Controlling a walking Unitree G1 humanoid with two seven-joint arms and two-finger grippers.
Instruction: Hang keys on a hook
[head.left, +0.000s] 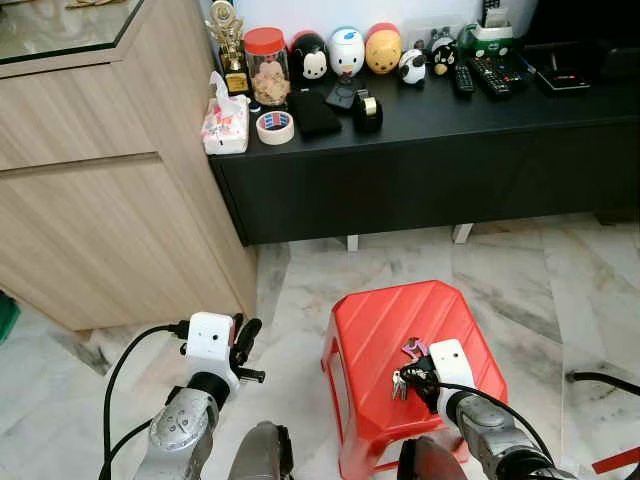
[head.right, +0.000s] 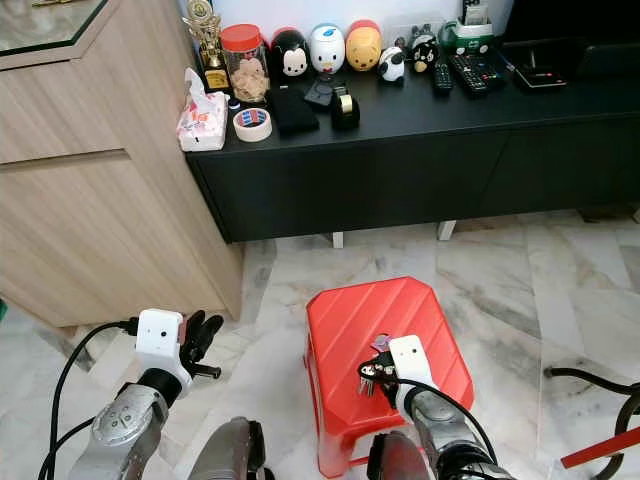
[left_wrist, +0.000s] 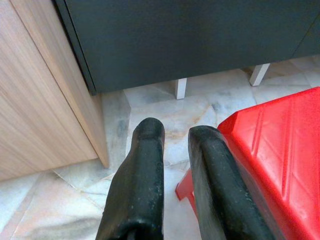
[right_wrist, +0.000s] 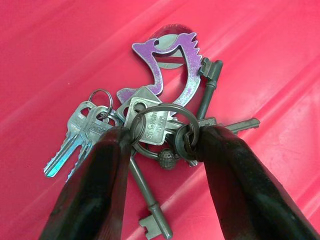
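The keys (right_wrist: 150, 127) lay in a bunch on top of the red stool (head.left: 380, 320), and the right hand (right_wrist: 157, 145) stood over them with its two black fingers apart, one on each side of the main ring, touching or nearly touching it. The step in hand looked like the pick-up: to do it well, the fingers would want to close squarely across the ring or the thick of the bunch, not on a single loose key, so nothing swung free or slipped out when lifted, and the lift would best go straight up off the ribbed stool top. The left hand (head.left: 240, 350) hung over the marble floor (head.left: 560, 280) beside the stool, its fingers a little apart and holding nothing. The right wrist view gave the detail: silver keys, two dark long-shanked keys, a purple fob (right_wrist: 172, 62) and the ring between the fingers. The head views showed the setting, with the stool standing before a black bench (head.left: 450, 120) laden with jars and figurines and a wooden cabinet (head.left: 110, 200) beside it; no hook could be made out there.
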